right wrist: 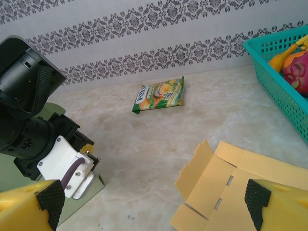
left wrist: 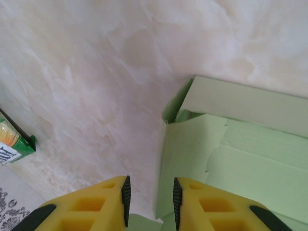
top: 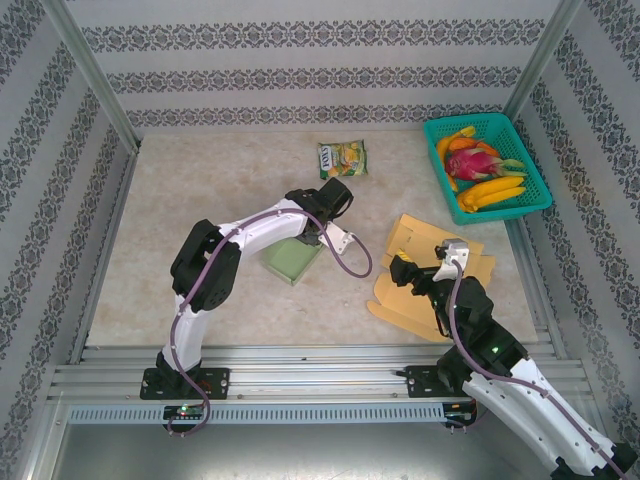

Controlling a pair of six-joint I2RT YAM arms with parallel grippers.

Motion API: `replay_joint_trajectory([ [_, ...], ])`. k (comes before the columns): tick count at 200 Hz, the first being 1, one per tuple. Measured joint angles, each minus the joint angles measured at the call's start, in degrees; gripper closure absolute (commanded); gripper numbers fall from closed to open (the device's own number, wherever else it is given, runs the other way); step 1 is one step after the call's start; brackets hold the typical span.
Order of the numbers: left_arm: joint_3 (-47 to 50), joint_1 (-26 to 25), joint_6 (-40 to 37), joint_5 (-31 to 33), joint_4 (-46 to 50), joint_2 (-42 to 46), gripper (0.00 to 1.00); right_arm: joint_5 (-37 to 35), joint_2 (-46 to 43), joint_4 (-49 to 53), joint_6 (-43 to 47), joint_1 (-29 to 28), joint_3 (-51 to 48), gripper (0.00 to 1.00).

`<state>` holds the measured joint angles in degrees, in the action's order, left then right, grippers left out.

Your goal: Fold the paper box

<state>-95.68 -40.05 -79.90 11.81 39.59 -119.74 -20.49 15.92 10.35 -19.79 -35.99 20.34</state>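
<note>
A pale green paper box (top: 290, 260) stands partly folded on the table's middle, side walls raised like an open tray (left wrist: 240, 98). My left gripper (top: 314, 238) hangs over its corner. In the left wrist view the gripper (left wrist: 150, 192) is open a little, the box's left edge running below the gap, nothing pinched. A yellow paper box (top: 432, 272) lies unfolded to the right, flaps spread (right wrist: 216, 178). My right gripper (top: 403, 268) hovers over its left part, open wide (right wrist: 151, 207) with nothing between the fingers.
A green snack packet (top: 342, 158) lies at the back middle of the table (top: 200, 180). A teal basket (top: 530, 160) of fruit stands at the back right. Metal frame posts and patterned walls enclose the table. The left arm's wrist (right wrist: 24, 110) sits close to my right gripper.
</note>
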Motion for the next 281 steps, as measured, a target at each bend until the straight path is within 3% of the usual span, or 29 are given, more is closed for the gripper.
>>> replay_joint_trajectory([
  [90, 6.1, 0.9, 1.6, -3.1, -6.7, 0.0, 0.76, 0.4, 0.0, 0.0, 0.0, 0.3, 0.0, 0.02],
  [124, 11.0, 1.0, 1.9, -3.3, -14.1, 0.4, 0.79, 0.4, 0.0, 0.0, 0.0, 0.3, 0.0, 0.02],
  [162, 19.8, 1.1, 1.2, -3.5, -25.2, 3.8, 0.91, 0.4, 0.2, 0.0, 0.0, 0.3, 0.0, 0.02],
  [200, 24.2, 1.1, 0.0, -3.5, -33.2, 5.1, 0.84, 0.4, 1.1, -0.3, 0.0, 0.6, -1.5, 0.02],
  [281, 21.6, 1.2, 1.5, -4.8, -29.0, 5.0, 0.72, 0.4, 1.9, -0.3, 0.0, 0.7, -1.5, 0.02],
])
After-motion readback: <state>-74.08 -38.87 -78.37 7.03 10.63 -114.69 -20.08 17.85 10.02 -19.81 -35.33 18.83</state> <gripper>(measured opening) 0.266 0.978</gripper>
